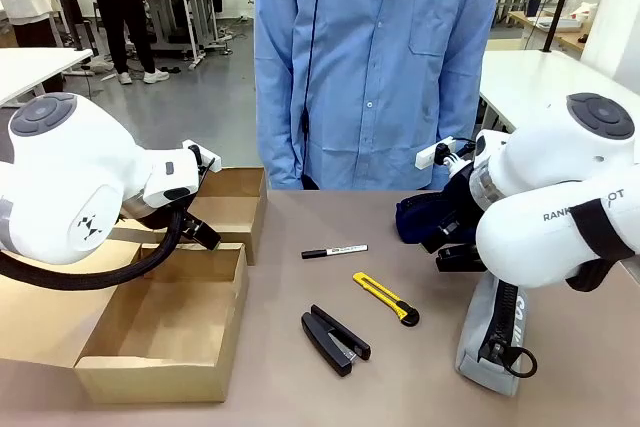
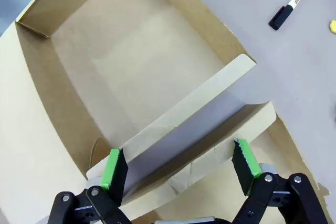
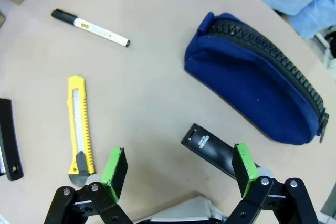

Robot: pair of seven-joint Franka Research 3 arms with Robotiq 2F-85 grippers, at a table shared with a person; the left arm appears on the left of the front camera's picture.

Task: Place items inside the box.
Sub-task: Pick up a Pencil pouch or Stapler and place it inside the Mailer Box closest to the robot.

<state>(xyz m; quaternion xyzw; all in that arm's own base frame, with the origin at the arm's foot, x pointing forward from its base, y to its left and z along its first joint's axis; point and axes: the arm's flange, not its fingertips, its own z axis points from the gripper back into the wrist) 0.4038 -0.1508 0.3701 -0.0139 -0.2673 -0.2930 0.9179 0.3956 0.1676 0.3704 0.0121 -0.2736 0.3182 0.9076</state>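
Lying flat, slim marker point(image 1: 334, 251), yellow knife point(image 1: 385, 298), cardboard box point(image 1: 150, 377)

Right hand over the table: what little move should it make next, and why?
The right hand hangs open and empty, while the yellow utility knife, marker pen and navy pouch lie outside the box. So probably ease it down onto the small black item beside one pad.

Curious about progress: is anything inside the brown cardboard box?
Empty, as far as visible: the brown cardboard box shows bare floors, nothing inside.
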